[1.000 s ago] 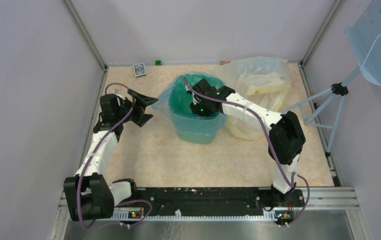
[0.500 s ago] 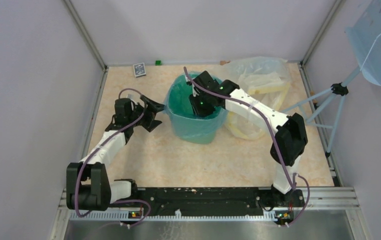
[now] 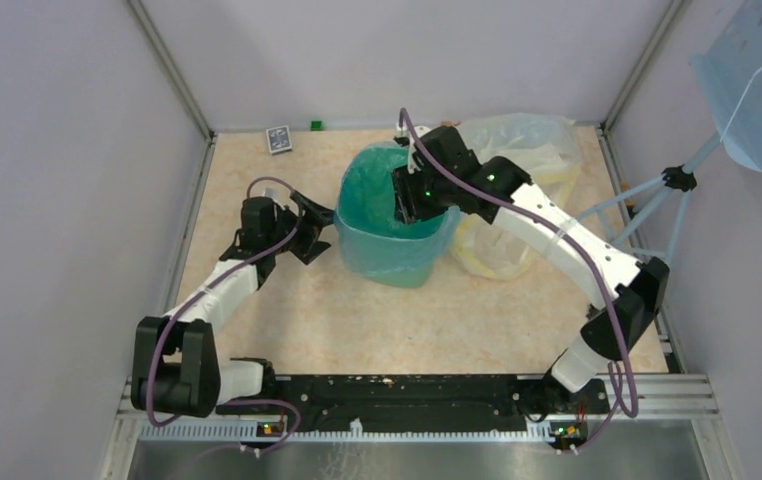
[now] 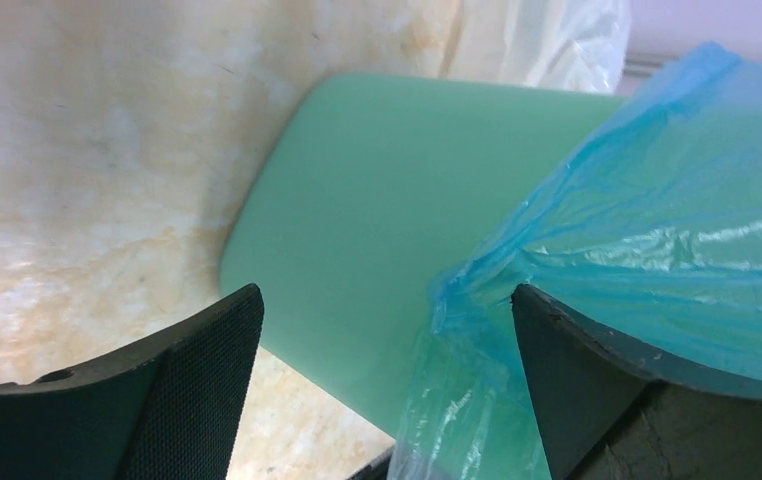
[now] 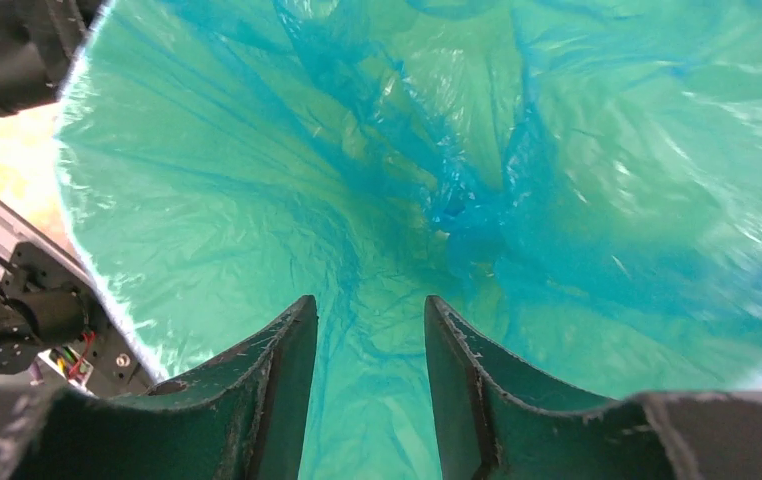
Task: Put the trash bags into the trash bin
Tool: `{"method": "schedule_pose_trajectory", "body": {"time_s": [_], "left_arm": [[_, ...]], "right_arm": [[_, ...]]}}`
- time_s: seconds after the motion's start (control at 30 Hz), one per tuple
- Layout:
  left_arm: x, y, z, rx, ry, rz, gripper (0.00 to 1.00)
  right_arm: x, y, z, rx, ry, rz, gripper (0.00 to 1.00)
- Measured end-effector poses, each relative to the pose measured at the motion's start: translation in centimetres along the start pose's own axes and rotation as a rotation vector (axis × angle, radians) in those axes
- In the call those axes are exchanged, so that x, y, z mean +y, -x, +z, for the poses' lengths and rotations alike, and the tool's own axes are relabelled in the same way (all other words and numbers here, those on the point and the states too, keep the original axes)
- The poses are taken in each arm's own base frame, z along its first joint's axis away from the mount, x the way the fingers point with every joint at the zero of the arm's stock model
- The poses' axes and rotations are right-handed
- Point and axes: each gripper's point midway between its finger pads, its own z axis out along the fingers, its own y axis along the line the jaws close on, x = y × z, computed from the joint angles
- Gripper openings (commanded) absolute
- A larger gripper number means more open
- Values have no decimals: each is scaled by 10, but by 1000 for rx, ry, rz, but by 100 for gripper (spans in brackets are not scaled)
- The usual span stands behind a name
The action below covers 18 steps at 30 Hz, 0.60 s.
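Note:
The mint-green trash bin (image 3: 402, 272) stands mid-table. The blue trash bag (image 3: 375, 195) lines its inside and folds over the rim. My right gripper (image 3: 412, 203) hangs over the bin's far right rim, pointing down into it. In the right wrist view this gripper (image 5: 369, 305) is open, and between its fingers only the bag's crinkled film (image 5: 257, 180) shows, deeper down. My left gripper (image 3: 319, 228) is wide open beside the bin's left wall. In the left wrist view the bin wall (image 4: 377, 180) and the bag's hanging edge (image 4: 657, 230) lie in front of my left gripper (image 4: 385, 300).
A clear, yellow-banded plastic bag (image 3: 517, 150) lies behind and to the right of the bin. A card deck (image 3: 278, 138) and a small green cube (image 3: 315, 125) sit by the back wall. A tripod (image 3: 677, 180) with a perforated panel stands at the right edge.
The right gripper rose out of the bin toward its far rim and its jaws spread. The left gripper moved right, up to the bin. The bag's left overhang drew in against the bin.

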Motion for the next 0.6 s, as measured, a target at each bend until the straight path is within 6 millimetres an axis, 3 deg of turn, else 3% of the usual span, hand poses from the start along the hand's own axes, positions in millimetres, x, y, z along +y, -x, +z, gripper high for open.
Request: {"method": "schedule_pose_trajectory", "body": {"time_s": [0.1, 0.2, 0.33, 0.4, 0.6], "left_arm": [[12, 13, -4, -57, 64, 0, 99], [18, 41, -21, -150, 87, -13, 99], [14, 87, -52, -284, 84, -20, 99], [9, 101, -63, -319, 82, -3, 99], [-7, 98, -77, -297, 73, 81, 99]], "right_arm": [[-1, 10, -19, -63, -7, 0, 45], [-4, 16, -33, -111, -14, 1, 47], [-8, 20, -48, -167, -30, 3, 50], [-11, 22, -56, -204, -44, 6, 52], [-33, 13, -89, -312, -111, 25, 53]]}}
